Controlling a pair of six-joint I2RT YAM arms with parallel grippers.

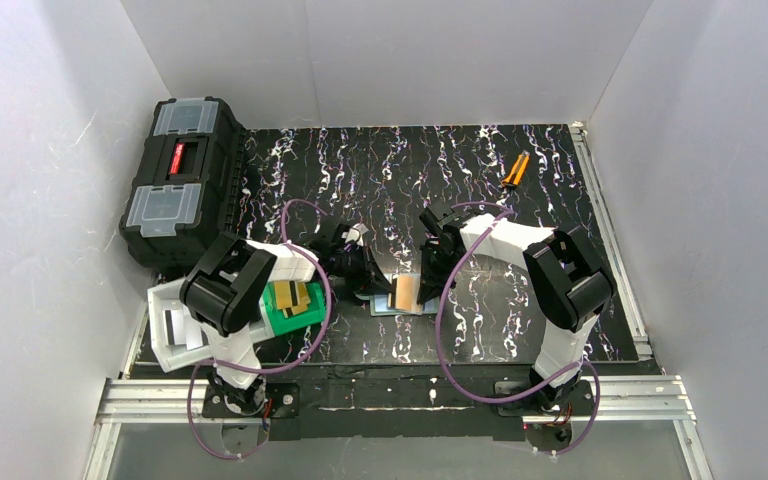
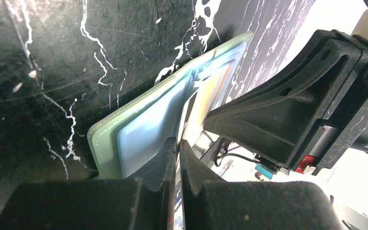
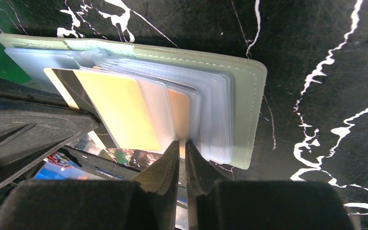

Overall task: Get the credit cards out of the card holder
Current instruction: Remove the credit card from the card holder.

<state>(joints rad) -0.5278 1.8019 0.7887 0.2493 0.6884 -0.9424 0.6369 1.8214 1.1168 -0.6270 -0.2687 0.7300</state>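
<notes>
Status, card removal: partway, by my read.

Top view: card holder (image 1: pixel 385 304) lies open on worktop (image 1: pixel 560 200) btw the two arms, toward the near edge. Green bin (image 1: pixel 305 321) just left of it carries some credit cards (image 1: pixel 290 297), gold w/ dark stripe; you can log those as out. One tan card (image 1: pixel 403 292) shows on the open holder. Left end effector (image 1: pixel 370 283) and right end effector (image 1: pixel 430 285) are both down at the holder, one each side.

Left wrist view: its fingers (image 2: pixel 165 163) are nearly together, slit only. The edge of the dark-striped card seems to run into the slit, so prob. pinched to pull it out; not certain.

Right wrist view: its fingers (image 3: pixel 165 163) are nearly together at the lower edge of the clear sleeves (image 3: pixel 215 110). You can't tell whether card or sleeve is nipped. Gold striped card (image 3: pixel 115 108) stands partly out of its sleeve. Orange card (image 3: pixel 179 112) sits fully in. Sleeves behind: contents unclear.

Remaining, est.: at least two cards for you to pull.
</notes>
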